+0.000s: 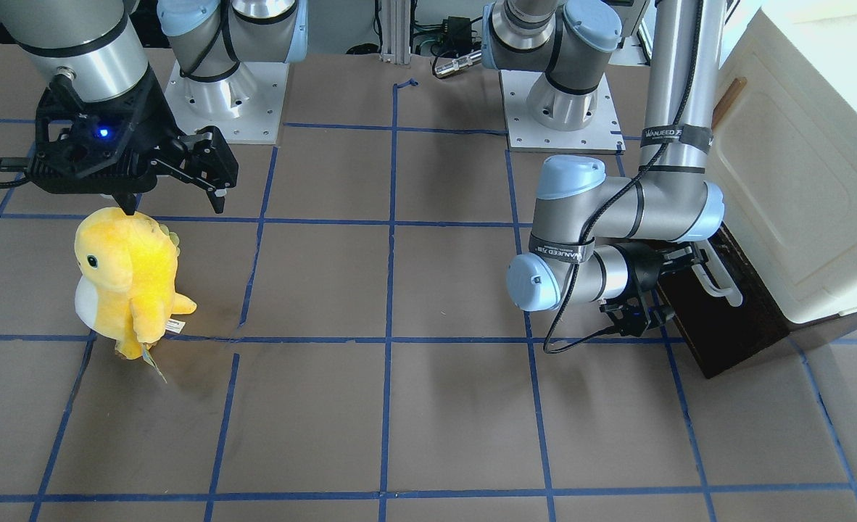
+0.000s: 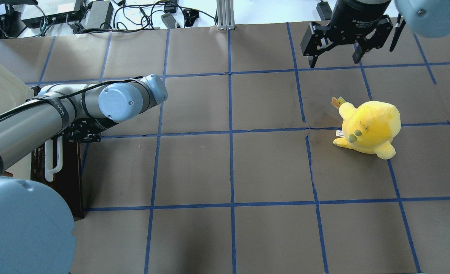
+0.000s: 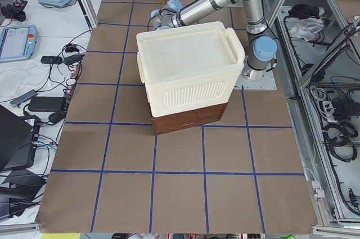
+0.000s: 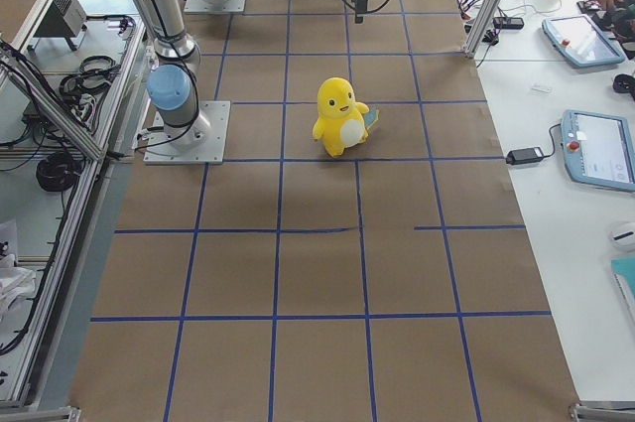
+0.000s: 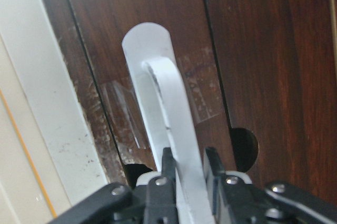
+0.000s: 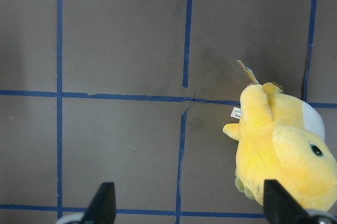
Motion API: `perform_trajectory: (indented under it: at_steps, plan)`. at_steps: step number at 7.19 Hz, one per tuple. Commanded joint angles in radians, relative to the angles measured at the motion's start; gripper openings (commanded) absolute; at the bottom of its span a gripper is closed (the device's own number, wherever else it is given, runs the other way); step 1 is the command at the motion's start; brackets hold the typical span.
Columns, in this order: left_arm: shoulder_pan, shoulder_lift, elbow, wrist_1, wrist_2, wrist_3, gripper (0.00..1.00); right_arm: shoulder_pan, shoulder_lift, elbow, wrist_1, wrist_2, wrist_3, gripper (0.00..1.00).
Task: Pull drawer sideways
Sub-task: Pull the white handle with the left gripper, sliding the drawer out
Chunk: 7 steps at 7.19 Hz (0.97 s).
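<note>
Left gripper [image 5: 189,165] is clamped narrow on the white bar handle [image 5: 167,103] of the drawer [image 5: 253,50], one black finger [image 5: 168,167] pressed to each side of the bar and the dark wooden front straight ahead behind it. From the front-facing camera, the left forearm slopes down steeply over the table [image 1: 399,406], its wrist turned sideways toward the drawer at the foot of the cream cabinet [image 1: 798,181]. From overhead, the right gripper [image 2: 335,57] hangs spread wide, well apart from the drawer, near a yellow plush toy [image 2: 369,127].
</note>
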Motion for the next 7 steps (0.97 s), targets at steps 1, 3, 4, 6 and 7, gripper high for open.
perform_trajectory:
  at_steps: [1, 3, 4, 6, 7]
  plan:
    - [-0.001, -0.001, 0.001, 0.002, 0.004, 0.002, 0.12, 0.0, 0.0, 0.0, 0.0, 0.0, 0.0, 1.0]
    - [-0.001, -0.001, 0.003, 0.024, 0.003, 0.031, 0.12, 0.0, 0.0, 0.0, 0.0, 0.0, 0.0, 1.0]
    - [-0.003, -0.002, 0.001, 0.031, 0.003, 0.042, 0.12, 0.0, 0.0, 0.0, 0.0, 0.0, 0.0, 1.0]
    - [-0.007, -0.011, 0.001, 0.032, 0.004, 0.042, 0.12, 0.0, 0.0, 0.0, 0.0, 0.0, 0.0, 1.0]
    - [-0.018, -0.011, 0.003, 0.035, 0.004, 0.042, 0.12, 0.0, 0.0, 0.0, 0.0, 0.0, 0.0, 1.0]
